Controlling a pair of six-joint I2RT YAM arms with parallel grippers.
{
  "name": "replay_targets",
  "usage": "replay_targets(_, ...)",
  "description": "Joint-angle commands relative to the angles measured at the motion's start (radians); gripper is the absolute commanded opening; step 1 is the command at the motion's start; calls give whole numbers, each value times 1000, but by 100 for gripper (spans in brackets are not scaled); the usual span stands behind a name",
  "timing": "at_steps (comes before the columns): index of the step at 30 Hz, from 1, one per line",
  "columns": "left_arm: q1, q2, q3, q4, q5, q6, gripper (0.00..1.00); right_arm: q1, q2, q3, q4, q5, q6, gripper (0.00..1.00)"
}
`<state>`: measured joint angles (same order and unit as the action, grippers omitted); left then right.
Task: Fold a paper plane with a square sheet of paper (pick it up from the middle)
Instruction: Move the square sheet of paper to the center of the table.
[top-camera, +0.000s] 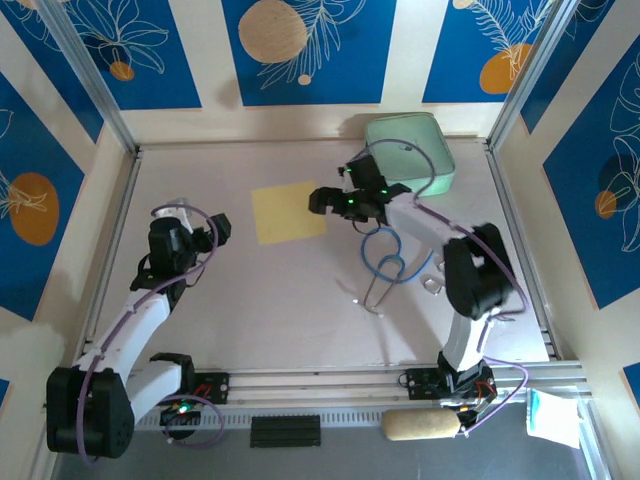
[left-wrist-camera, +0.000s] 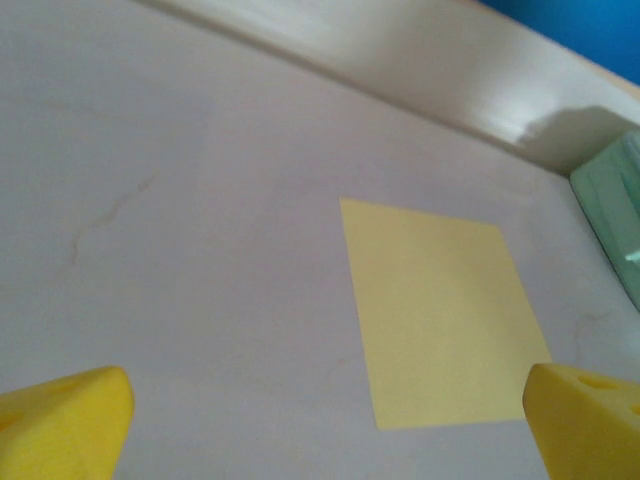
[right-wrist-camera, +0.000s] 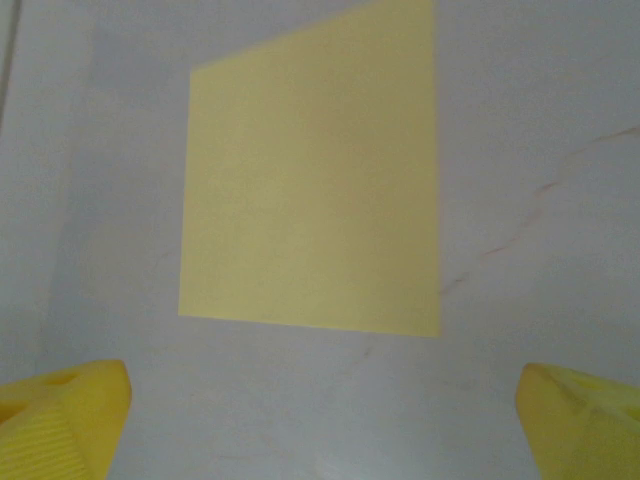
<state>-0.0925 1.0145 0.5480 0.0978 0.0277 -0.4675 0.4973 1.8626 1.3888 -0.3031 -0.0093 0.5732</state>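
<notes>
The square sheet of paper (top-camera: 289, 212) lies flat on the surface (top-camera: 270, 310) between two empty, wide-spread claws, just ahead of the right claw (top-camera: 322, 200), which is nearer than the left claw (top-camera: 218, 228) off its opposite edge.

No readable text, label, brand, number or sign appears on anything.

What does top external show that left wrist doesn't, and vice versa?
Top external adds both arms, the right arm's fingers at the right edge of the square sheet of paper, and the blue stethoscope. Left wrist adds its own yellow fingers close up, spread wide, and faint hairline marks on the table. Shared: the sheet lying flat, unfolded, and the mint-green case.
</notes>
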Motion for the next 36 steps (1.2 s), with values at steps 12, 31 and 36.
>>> replay_targets(12, 9, 10, 3, -42, 141, -13, 99, 70, 471, 536, -256, 25, 58, 99)
replay_targets(31, 9, 79, 63, -157, 136, -49, 99, 144, 215, 65, -338, 56, 204, 96)
replay_targets(36, 6, 120, 93, -174, 196, -85, 99, 152, 52, -141, -251, -49, 309, 96)
